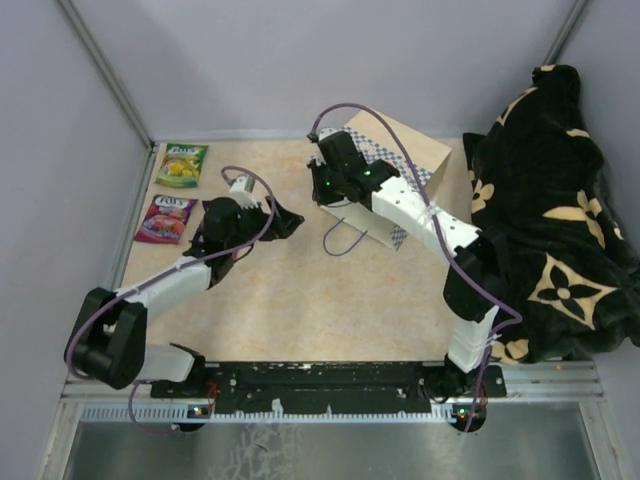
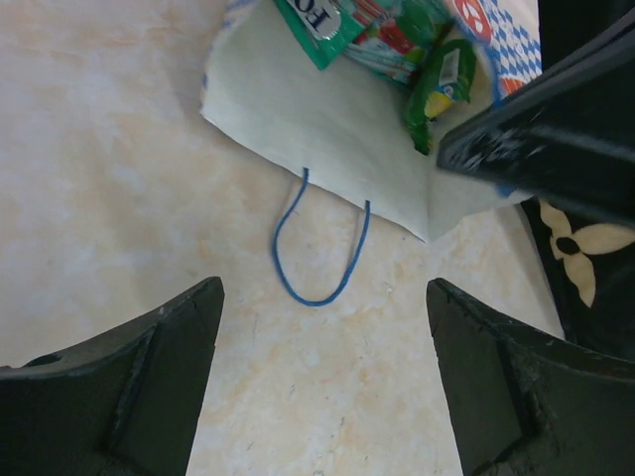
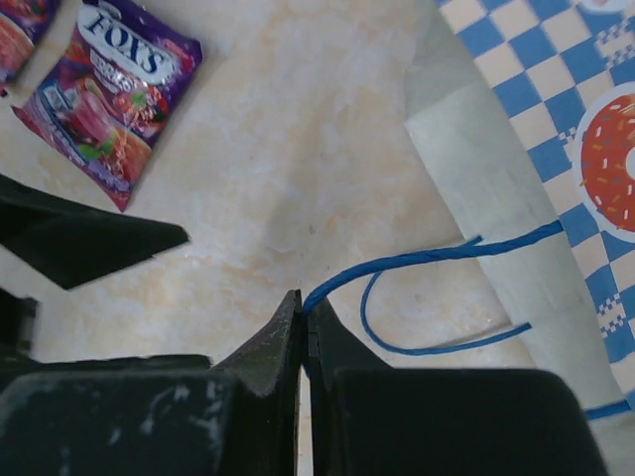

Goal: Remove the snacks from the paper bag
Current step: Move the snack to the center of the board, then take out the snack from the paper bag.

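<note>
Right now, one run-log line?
right fingers: shut on blue cord handle; left fingers: open; out: green packet, purple packet; paper bag: snacks inside

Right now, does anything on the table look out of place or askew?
Yes. The paper bag lies on its side, packets showing in its mouth. The right gripper is pinching one blue handle, not a packet.

The cream paper gift bag (image 2: 327,139) looks matt and creased, its thin blue cord handle (image 3: 437,254) twisted and fibrous, the purple candy packet (image 3: 109,94) and green candy packet (image 1: 181,165) are glossy plastic film, the black-and-tan blanket (image 1: 560,230) is soft plush cloth, and the beige marbled tabletop (image 1: 300,290) is smooth.
</note>
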You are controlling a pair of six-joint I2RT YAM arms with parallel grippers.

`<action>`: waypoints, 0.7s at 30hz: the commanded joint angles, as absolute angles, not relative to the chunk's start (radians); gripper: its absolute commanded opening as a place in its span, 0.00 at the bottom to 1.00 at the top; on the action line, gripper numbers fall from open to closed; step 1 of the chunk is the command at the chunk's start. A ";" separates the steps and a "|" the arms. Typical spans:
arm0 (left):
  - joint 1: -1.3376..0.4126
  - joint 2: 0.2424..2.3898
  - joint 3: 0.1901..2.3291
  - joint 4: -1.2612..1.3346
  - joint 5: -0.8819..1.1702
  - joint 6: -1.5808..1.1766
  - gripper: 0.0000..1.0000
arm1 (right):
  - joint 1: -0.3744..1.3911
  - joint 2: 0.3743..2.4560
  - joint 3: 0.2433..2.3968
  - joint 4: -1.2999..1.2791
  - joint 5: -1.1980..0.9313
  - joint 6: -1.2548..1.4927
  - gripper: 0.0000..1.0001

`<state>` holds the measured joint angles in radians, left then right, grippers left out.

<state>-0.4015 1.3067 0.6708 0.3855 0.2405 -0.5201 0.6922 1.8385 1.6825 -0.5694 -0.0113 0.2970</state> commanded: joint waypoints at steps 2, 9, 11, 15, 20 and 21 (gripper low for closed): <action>-0.499 1.462 0.734 0.582 0.262 -0.602 0.88 | 0.695 1.742 1.845 -0.619 0.073 0.253 0.00; -0.611 1.678 0.764 0.901 0.120 -0.868 0.85 | 0.660 1.738 1.880 -0.615 0.097 0.272 0.00; -0.627 1.751 0.787 1.033 0.093 -0.935 0.84 | 0.647 1.728 1.891 -0.602 0.085 0.283 0.00; -0.668 1.947 0.961 1.055 0.065 -1.004 0.82 | 0.609 1.706 1.925 -0.596 0.050 0.293 0.00; -0.745 2.101 1.154 0.987 -0.128 -0.971 0.83 | 0.569 1.674 1.927 -0.604 0.022 0.296 0.00; -0.761 2.115 1.179 0.955 -0.197 -0.957 0.85 | 0.565 1.665 1.922 -0.601 0.012 0.299 0.00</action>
<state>-0.6979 2.0670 1.0714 0.9482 0.0231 -0.9649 0.5896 1.7668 1.8675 -0.6334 0.0463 0.2920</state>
